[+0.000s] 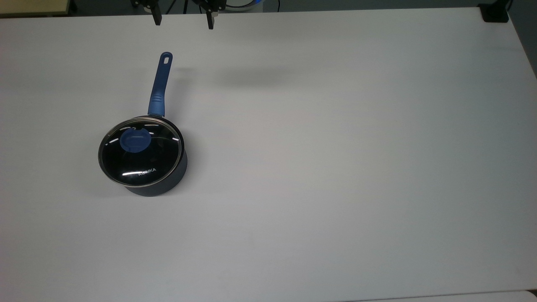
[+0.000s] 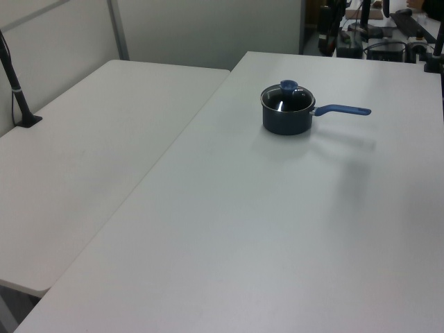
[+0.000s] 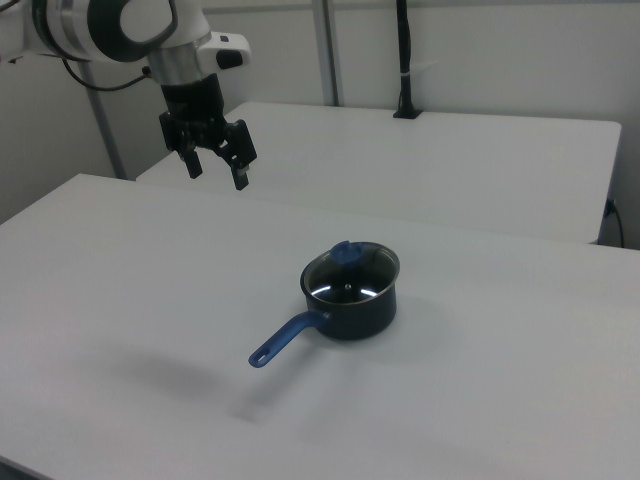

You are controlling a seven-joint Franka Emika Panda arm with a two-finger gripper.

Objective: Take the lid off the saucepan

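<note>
The gripper [image 3: 215, 172] is hanging above the white table [image 3: 500, 400], fingers spread apart and holding nothing. The lid [image 3: 351, 273] is sitting on the saucepan [image 3: 350, 300], well apart from the gripper.

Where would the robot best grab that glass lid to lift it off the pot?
Probably by the blue knob, coming straight down from above. The lid sits flat on the saucepan, its thin rim offering little to pinch, while the knob sticks up. The open gripper hangs well above the table.

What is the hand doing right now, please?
Hand: open, holding nothing, raised above the table, apart from the lid, which sits on the saucepan.
</note>
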